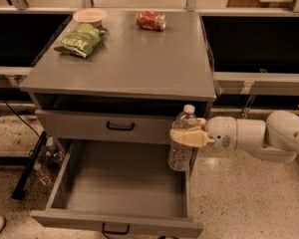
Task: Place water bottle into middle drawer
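Bottle (180, 156) upright, white cap up, clamped at its label band by the pincer (182, 137), tan fingers (189, 138) wrapped round it from the right. The bottle's base hangs low over the right rear corner of the open middle drawer (119, 183); can't tell if it touches the tray or side wall. The drawer extends left of and below the pincer, pulled out, with a black handle (115, 229) on its front. The white arm (259, 136) runs off right from the pincer, roughly level. Left of the pincer at about the same height: the upper drawer front (79, 126), nearly closed. Above the pincer is the grey worktop (134, 63). Far up-left on it, a green chip bag (79, 40) with a bowl (89, 17) just behind it; a red can (150, 20) on its side, straight up and slightly left of the pincer.
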`<state>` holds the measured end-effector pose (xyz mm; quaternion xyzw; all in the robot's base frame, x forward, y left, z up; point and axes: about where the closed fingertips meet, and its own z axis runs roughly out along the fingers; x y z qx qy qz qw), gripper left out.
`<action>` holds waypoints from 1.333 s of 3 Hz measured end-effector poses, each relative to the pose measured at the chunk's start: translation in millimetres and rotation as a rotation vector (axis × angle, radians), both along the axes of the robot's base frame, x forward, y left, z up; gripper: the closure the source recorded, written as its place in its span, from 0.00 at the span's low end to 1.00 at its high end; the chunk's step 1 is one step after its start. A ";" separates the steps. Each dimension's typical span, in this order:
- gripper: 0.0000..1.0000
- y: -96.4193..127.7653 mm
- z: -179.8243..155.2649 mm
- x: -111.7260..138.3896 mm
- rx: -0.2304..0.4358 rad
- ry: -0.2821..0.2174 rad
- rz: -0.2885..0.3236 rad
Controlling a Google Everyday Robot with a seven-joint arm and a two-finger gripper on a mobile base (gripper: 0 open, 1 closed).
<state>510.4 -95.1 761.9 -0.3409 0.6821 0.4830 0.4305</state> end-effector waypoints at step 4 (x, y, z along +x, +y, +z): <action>1.00 7.1 -28.5 1.0 -0.185 -0.118 -0.104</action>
